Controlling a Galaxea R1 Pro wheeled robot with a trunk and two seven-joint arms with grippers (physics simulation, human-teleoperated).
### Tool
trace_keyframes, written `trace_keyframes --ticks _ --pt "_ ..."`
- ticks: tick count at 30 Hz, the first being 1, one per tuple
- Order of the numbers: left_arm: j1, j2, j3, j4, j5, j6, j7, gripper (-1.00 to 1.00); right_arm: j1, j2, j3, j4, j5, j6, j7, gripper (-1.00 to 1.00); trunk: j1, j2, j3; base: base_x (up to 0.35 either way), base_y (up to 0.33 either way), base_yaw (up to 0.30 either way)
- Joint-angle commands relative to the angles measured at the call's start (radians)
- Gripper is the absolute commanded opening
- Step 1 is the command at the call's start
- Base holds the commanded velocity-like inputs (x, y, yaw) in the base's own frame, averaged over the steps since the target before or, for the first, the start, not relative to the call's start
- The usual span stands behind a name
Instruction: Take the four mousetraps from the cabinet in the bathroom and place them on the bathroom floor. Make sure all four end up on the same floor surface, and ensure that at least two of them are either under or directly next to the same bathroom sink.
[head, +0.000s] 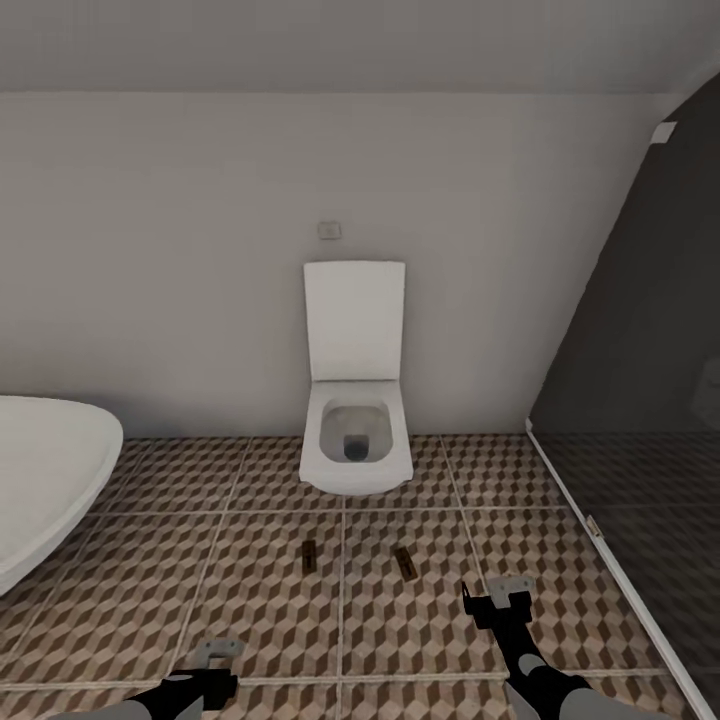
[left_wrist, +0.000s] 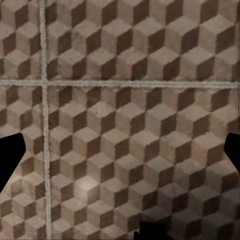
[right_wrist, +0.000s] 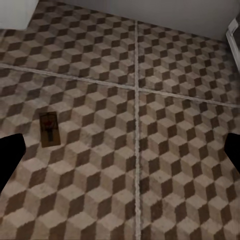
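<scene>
Two mousetraps lie flat on the cube-patterned bathroom floor (head: 260, 600) in front of the toilet, one (head: 309, 556) left of a grout line and one (head: 404, 563) right of it. My right gripper (head: 497, 600) hovers just right of them, open and empty. In the right wrist view one mousetrap (right_wrist: 49, 129) lies on the tiles, off to the side of the spread right gripper (right_wrist: 120, 155). My left gripper (head: 215, 668) is low at the near left. In its wrist view the left gripper (left_wrist: 120, 155) is open over bare tiles. The cabinet is out of view.
A white toilet (head: 355, 420) with its lid up stands against the back wall. A white sink juts in at the left. A dark glass shower screen (head: 640, 400) with a white base rail runs along the right.
</scene>
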Motion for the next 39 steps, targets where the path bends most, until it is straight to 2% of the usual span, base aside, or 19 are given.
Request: trace_keyframes --ticks 1,14,25,39 --pt "-0.001 -0.002 -0.008 0.002 0.013 -0.003 0.001 1.00 0.000 0.000 0.008 0.001 0.001 0.000 -0.008 1.00 -0.004 0.007 0.004 0.000 0.000 0.000" --pt "-0.001 -0.004 -0.007 0.001 0.088 -0.003 0.001 1.00 0.000 -0.001 0.008 0.001 0.001 -0.001 -0.008 1.00 -0.054 0.098 0.066 0.000 0.000 0.000" --pt "-0.001 -0.004 -0.007 0.000 0.098 -0.003 0.001 1.00 0.000 -0.001 0.008 0.001 0.001 0.000 -0.008 1.00 -0.096 0.175 0.118 0.000 0.000 0.000" --pt "-0.001 -0.005 -0.006 -0.002 0.099 -0.001 0.000 1.00 0.000 0.000 0.008 0.001 0.001 0.001 -0.010 1.00 -0.096 0.175 0.131 0.000 0.000 0.000"
